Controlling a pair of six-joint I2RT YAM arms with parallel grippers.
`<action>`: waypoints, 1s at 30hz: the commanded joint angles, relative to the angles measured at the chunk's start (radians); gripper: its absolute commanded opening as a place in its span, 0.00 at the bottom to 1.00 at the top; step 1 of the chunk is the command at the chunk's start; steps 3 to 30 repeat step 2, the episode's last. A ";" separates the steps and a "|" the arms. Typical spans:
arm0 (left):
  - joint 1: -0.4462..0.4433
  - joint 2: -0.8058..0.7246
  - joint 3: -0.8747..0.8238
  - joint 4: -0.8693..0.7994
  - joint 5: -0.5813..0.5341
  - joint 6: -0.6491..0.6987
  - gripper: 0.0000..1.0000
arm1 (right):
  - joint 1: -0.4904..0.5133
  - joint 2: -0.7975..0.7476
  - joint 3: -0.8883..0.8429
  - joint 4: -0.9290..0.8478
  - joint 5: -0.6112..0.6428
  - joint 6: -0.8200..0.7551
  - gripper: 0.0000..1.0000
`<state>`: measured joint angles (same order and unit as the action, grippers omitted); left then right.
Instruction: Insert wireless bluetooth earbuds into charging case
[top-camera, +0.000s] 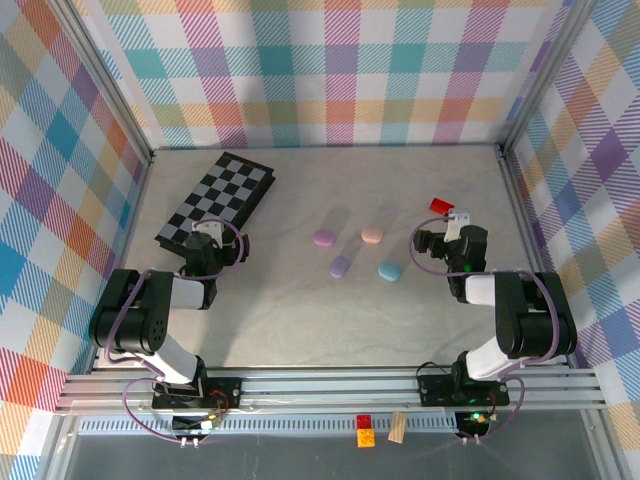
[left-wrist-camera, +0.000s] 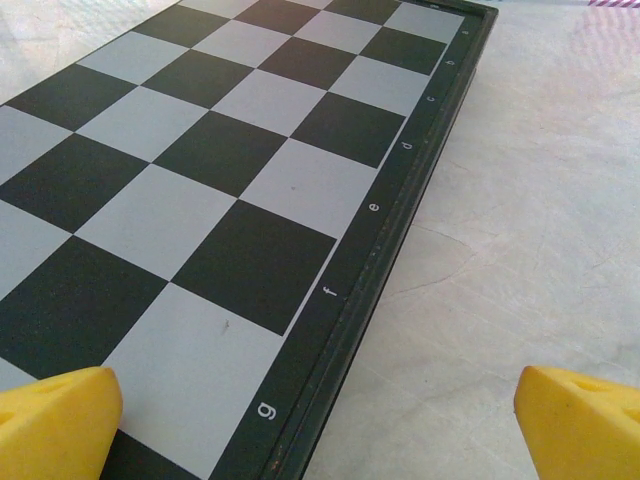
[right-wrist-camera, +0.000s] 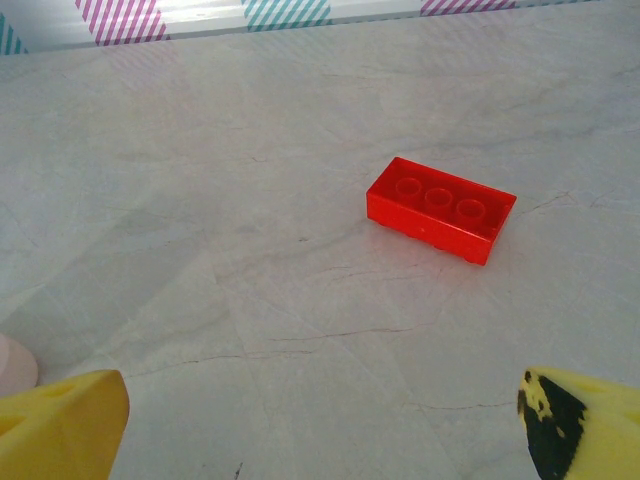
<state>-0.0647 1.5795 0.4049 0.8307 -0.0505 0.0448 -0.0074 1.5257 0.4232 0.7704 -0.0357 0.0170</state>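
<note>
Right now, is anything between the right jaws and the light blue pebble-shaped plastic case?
Nothing visible does: bare tabletop lies between the open right jaws and the light blue pebble-shaped plastic case; the red plastic brick sits farther back, off that line.

Near table (top-camera: 320, 320) lies open; cases (top-camera: 325, 238) sit mid-table, chessboard (top-camera: 215, 200) before the left hand (left-wrist-camera: 320, 425), red block (right-wrist-camera: 441, 208) before the right hand (right-wrist-camera: 320, 425).

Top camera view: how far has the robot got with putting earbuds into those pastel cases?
Nothing looks done: the four pastel cases lie mid-table, seemingly closed, clear of both arms, and the earbuds are too small to make out. Nothing is in hand: the left gripper is open over the chessboard edge, the right gripper open near a red block. The whole job is left.
</note>
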 joint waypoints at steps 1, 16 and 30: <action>-0.006 0.002 0.017 0.014 -0.018 0.001 1.00 | -0.001 0.008 -0.006 0.044 -0.019 -0.003 0.99; -0.006 0.002 0.017 0.015 -0.019 0.001 1.00 | -0.001 0.008 -0.006 0.044 -0.019 -0.003 0.99; -0.006 0.002 0.017 0.015 -0.019 0.001 1.00 | -0.001 0.008 -0.006 0.044 -0.019 -0.003 0.99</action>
